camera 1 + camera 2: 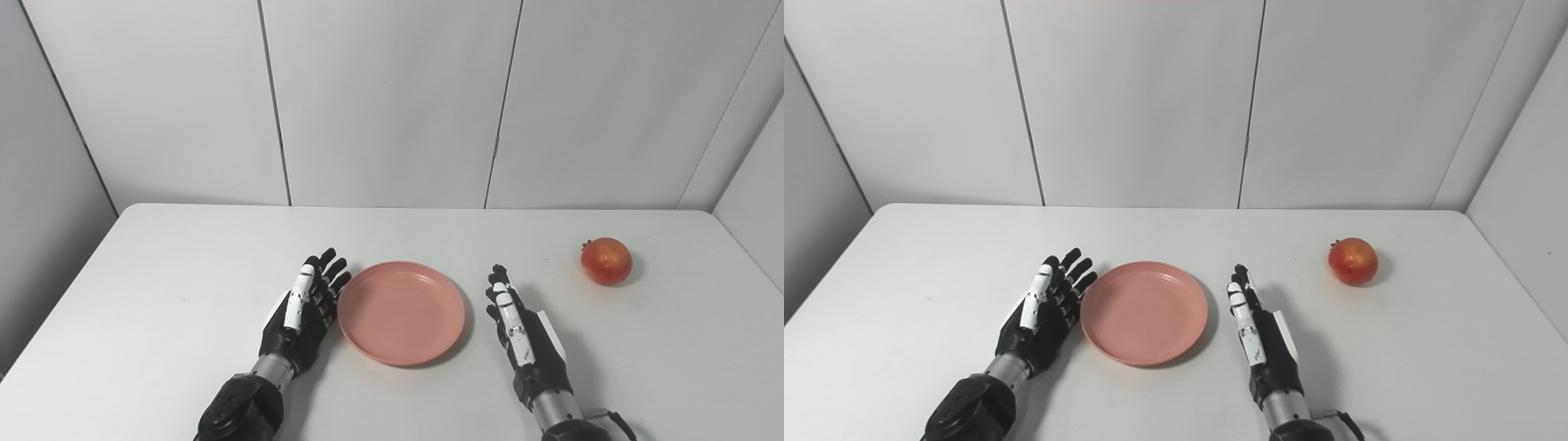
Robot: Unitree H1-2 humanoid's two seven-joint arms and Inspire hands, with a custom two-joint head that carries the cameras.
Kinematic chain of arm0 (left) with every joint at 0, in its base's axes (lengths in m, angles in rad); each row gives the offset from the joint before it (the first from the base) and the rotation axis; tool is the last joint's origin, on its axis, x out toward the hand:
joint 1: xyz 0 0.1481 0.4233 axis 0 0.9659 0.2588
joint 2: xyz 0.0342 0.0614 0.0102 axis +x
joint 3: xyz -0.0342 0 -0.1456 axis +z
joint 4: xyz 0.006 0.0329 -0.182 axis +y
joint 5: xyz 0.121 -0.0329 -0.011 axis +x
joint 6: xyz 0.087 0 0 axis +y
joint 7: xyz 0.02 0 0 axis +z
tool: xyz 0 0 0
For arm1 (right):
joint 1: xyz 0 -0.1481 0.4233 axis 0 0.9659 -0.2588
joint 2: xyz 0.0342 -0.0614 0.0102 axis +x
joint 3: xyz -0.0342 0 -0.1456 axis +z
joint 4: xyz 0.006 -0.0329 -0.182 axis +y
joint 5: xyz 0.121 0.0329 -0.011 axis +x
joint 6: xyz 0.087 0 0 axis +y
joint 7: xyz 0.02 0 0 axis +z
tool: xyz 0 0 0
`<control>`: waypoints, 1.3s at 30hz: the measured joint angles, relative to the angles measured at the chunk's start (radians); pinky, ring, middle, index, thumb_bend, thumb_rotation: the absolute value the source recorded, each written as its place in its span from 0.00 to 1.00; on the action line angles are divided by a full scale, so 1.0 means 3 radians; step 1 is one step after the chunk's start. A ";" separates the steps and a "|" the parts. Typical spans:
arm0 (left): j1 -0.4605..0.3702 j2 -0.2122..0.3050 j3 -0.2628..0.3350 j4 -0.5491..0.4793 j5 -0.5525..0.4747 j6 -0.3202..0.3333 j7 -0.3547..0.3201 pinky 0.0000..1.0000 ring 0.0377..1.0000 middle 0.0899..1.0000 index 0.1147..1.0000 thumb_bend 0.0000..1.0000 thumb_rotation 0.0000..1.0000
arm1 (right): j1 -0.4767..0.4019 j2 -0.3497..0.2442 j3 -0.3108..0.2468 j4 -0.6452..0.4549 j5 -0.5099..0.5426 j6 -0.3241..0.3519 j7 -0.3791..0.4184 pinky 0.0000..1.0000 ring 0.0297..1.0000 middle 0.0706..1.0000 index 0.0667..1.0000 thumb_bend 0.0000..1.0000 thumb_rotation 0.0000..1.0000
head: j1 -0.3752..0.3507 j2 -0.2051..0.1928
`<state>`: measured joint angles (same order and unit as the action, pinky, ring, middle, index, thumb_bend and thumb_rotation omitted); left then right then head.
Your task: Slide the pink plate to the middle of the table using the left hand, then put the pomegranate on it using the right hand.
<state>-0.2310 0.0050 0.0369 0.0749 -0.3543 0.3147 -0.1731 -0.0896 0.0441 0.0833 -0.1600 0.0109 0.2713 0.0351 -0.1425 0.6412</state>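
A round, shallow pink plastic plate (401,312) is seen flat and empty at mid-table. A round red-orange pomegranate (606,261) is set well apart, far right, crown pointing left.

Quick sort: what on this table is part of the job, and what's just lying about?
Job:
- plate, pink, empty, near mid-table
- pomegranate, far right, on the table
- left robot hand, open, beside the plate's left rim
- right robot hand, open, right of the plate, short of the pomegranate

Lying about:
- nothing else on the table
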 measured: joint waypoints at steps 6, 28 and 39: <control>0.0036 -0.0002 -0.0007 -0.0054 0.0088 -0.0002 0.0006 0.97 0.96 0.97 0.96 0.39 1.00 | -0.0001 0.0000 -0.0004 -0.0011 -0.0044 0.0000 -0.0018 1.00 1.00 1.00 1.00 0.26 1.00 | -0.0118 -0.0020; 0.0058 -0.0038 0.0097 0.0040 0.0090 -0.0234 0.0000 0.99 0.97 0.97 0.97 0.38 1.00 | -0.0301 -0.0317 -0.0078 -0.0477 -0.0363 -0.0003 -0.0084 0.97 0.98 0.99 0.99 0.34 1.00 | -0.0466 -0.0251; 0.0058 -0.0051 0.0143 0.0138 0.0066 -0.0386 -0.0008 1.00 0.97 0.97 0.97 0.38 1.00 | -0.0417 -0.0497 -0.0267 -0.0473 -0.0590 -0.0035 -0.0175 0.96 0.94 0.96 0.95 0.40 1.00 | -0.0629 -0.0434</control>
<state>-0.2135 -0.0104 0.0798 0.1164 -0.3344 0.1990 -0.1756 -0.2146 -0.1051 0.0032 -0.3019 -0.1659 0.2607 -0.0175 -0.3313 0.5109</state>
